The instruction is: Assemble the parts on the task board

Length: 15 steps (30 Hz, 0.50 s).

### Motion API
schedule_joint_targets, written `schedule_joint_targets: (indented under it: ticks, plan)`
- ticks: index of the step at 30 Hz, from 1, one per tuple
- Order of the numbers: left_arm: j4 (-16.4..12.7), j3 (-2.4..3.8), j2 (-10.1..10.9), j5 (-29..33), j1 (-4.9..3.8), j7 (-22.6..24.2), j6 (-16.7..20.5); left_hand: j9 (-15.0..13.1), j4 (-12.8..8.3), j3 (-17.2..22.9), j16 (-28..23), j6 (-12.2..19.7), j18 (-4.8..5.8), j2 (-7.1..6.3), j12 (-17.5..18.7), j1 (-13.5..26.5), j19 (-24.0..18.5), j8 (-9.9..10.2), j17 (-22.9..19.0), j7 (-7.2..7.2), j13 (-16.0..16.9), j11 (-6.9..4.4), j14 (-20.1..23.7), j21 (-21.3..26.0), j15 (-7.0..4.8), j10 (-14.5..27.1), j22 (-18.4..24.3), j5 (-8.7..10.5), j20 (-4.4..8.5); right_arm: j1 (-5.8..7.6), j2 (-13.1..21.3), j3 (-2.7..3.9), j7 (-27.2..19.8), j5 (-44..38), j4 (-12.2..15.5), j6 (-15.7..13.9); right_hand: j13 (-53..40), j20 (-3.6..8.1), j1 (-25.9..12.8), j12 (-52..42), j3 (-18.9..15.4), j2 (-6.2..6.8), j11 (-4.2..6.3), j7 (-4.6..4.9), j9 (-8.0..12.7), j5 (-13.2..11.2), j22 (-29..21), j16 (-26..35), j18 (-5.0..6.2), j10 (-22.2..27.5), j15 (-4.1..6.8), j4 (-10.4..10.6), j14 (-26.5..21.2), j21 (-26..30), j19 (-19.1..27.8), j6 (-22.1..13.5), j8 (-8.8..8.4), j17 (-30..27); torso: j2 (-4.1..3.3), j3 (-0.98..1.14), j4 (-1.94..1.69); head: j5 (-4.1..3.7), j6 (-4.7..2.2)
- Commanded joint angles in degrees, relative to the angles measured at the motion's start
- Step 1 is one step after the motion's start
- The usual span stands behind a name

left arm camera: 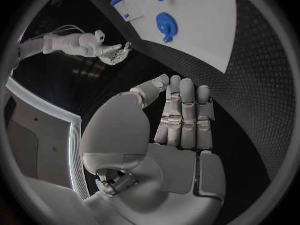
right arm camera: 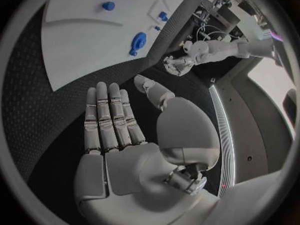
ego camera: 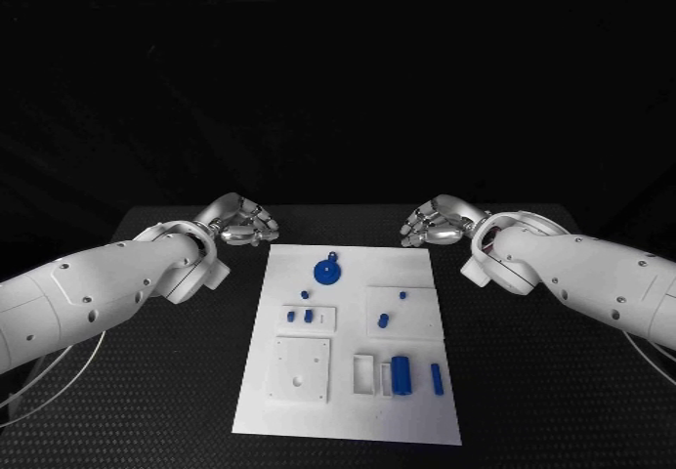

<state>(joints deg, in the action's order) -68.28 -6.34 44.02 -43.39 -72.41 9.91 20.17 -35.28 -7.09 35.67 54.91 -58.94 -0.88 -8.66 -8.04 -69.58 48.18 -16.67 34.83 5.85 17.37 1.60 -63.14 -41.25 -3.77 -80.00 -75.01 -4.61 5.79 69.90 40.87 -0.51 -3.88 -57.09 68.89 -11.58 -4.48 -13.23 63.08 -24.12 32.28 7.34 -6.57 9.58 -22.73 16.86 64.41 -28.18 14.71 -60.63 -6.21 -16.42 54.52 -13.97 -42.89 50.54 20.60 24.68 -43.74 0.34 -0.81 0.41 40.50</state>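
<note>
- The left robot hand (ego camera: 239, 223) sits in the upper left of the head view, just off the far left corner of the white board (ego camera: 353, 410). Its wrist view shows the fingers (left arm camera: 186, 116) straight and side by side, grasping nothing: released.
- The right robot hand (ego camera: 441, 221) mirrors it in the upper right, off the board's far right corner, likewise released and touching nothing, with its fingers (right arm camera: 111, 116) stretched out flat.
- Both hover above the black desk (ego camera: 141, 391), clear of the board.
- The board lies between them at frame centre, its long axis running from the far edge toward the bottom of the frame.
- Nearest part is the round blue disc (ego camera: 327, 271), close to the board's far edge and slightly left of centre, so the left robot hand appears a little closer to it.
- Small blue pegs (ego camera: 299, 316) sit mid-board; a longer blue cylinder (ego camera: 401, 374) and a slim blue bar (ego camera: 437, 379) lie lower right, lengthwise along the board, well apart from both hands.
- No part looks picked up yet; assembly seems not yet begun.
</note>
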Motion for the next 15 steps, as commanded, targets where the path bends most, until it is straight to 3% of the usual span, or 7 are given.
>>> schedule_joint_targets:
  ticks: [1,5,11,12,13,15]
  plan:
    - [-2.1,-0.02,0.7,13.5,-0.08,3.6,-1.0,-1.4,-0.3,-0.5,0.7,-1.4,0.16,1.06,-1.9,-0.5,0.9,-1.5,0.4,-0.8,1.1,-0.8,-1.2,0.0,-0.31,-1.3,-0.7,0.17,3.17,-0.48,0.5,-0.03,0.6,-15.8,1.3,1.9,-0.3,0.49,1.3,-0.6,1.1,0.21,0.71,-0.34,-0.3,-0.8,0.2,-0.8,0.29,-1.8,0.58,-0.1,1.5,-0.7,-1.5,1.1,0.51,0.7,0.06,-0.07,-0.02,-0.71,-0.27]
    - [-4.4,-0.05,1.6,19.0,-0.06,4.6,-2.2,-2.5,-1.0,-0.8,1.1,-1.3,0.0,1.92,-3.4,-0.5,2.3,-2.1,0.7,-0.88,2.0,-1.31,-2.2,-0.3,-1.04,-1.5,-0.7,0.59,3.79,-1.1,1.2,-0.28,2.1,-25.2,3.6,3.5,-0.8,1.28,3.5,0.6,4.1,1.15,1.8,-1.13,-0.9,-2.8,0.2,-1.7,0.29,-5.2,1.62,-0.2,3.2,-1.3,-3.9,2.8,0.95,2.4,0.05,-0.16,0.08,-1.01,-0.56]
    - [-6.1,-0.07,2.1,28.1,-0.04,7.0,-3.0,-2.9,-1.0,-1.1,0.8,-0.8,0.14,1.95,-3.3,0.0,2.3,-2.1,0.6,-0.73,2.0,-1.0,-2.0,-0.2,-0.96,-0.5,-0.6,0.63,3.82,-1.52,2.0,-1.41,4.3,-33.9,6.4,3.3,-0.8,1.31,3.3,2.8,4.9,1.9,1.64,-1.13,-0.9,-4.2,0.2,-1.5,0.29,-5.9,1.63,-0.1,3.2,-1.2,-4.2,2.8,0.66,3.0,0.06,-0.21,0.07,-0.78,-0.33]
    - [-6.3,-0.08,2.2,29.1,-0.04,7.3,-3.0,-2.7,-0.9,-1.1,0.6,0.4,0.27,1.87,-2.5,0.4,2.1,-1.4,0.5,-0.42,1.7,-0.35,-1.7,0.0,-0.67,1.2,-0.6,0.62,3.81,-1.58,2.0,-1.59,4.7,-34.8,6.8,3.0,-0.7,1.35,3.3,3.7,5.1,2.12,1.51,-1.16,-0.9,-4.8,0.3,-1.5,0.29,-5.9,1.66,0.0,3.3,-1.3,-4.3,2.7,0.48,3.2,0.04,-0.2,0.07,-0.74,-0.34]
    - [-6.5,-0.08,2.2,29.8,-0.04,7.6,-2.9,-2.6,-0.8,-1.1,0.5,0.9,0.36,1.77,-2.3,0.6,1.9,-1.0,0.5,-0.11,1.6,-0.07,-1.6,0.1,-0.47,1.9,-0.7,0.64,3.82,-1.62,2.1,-1.78,5.0,-35.8,7.1,2.7,-0.7,1.39,3.0,4.5,5.1,2.37,1.35,-1.22,-0.9,-6.2,0.3,-1.5,0.29,-6.0,1.74,0.1,3.5,-1.3,-4.5,2.6,0.33,3.5,0.03,-0.22,0.09,-0.71,-0.4]
    - [-6.8,-0.09,2.3,30.3,-0.04,7.9,-3.1,-2.4,-0.9,-1.1,0.3,1.5,0.42,1.58,-1.9,0.9,1.8,-0.5,0.5,0.21,1.5,0.26,-1.5,0.2,-0.27,2.8,-0.8,0.66,3.8,-1.76,2.2,-1.98,5.4,-37.2,7.7,2.4,-0.6,1.58,2.5,6.3,5.3,2.96,1.12,-1.26,-0.8,-11.4,0.4,-1.5,0.29,-6.5,1.96,0.6,4.0,-1.5,-5.2,2.5,0.1,4.0,0.02,-0.25,0.1,-0.78,-0.55]
